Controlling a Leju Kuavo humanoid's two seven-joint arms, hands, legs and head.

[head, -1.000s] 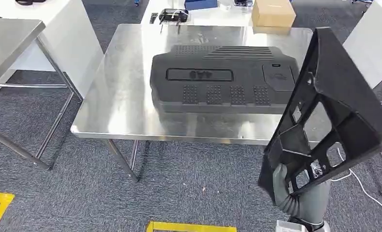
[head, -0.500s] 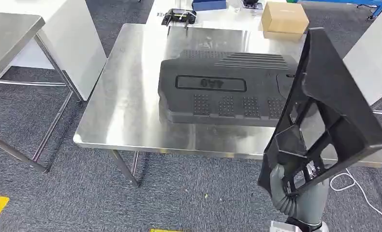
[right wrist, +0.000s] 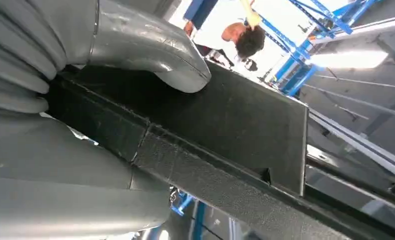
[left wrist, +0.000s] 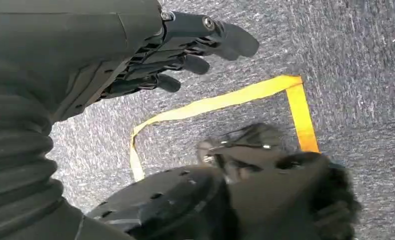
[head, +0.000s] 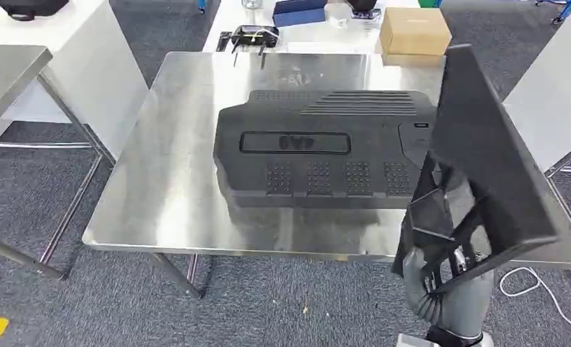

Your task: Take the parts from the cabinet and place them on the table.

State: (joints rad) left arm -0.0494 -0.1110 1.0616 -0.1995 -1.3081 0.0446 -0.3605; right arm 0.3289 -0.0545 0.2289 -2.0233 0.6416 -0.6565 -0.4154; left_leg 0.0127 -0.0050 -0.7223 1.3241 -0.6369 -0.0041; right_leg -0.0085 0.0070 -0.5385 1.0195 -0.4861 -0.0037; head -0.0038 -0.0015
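Right hand (head: 441, 278) clamped on ribbed black plastic panel (head: 485, 166), tilted above steel desk (head: 174, 181); left hand (left wrist: 185, 45) empty, fingers apart.

A grey, speckled carpet floor (head: 282, 303) runs under a square stainless-steel surface (head: 174, 188) on thin metal legs. To its left stands a second steel table (head: 8, 72) beside a white cabinet block (head: 102, 65). Behind it a white bench (head: 304, 36) carries a brown cardboard box (head: 413, 32) and a blue flat case (head: 299, 11). Yellow tape lines (left wrist: 225, 102) mark the carpet. A white cable (head: 535, 285) lies on the floor at right. The right wrist view catches blue metal framing (right wrist: 305, 45) and bright overhead light (right wrist: 350, 59).
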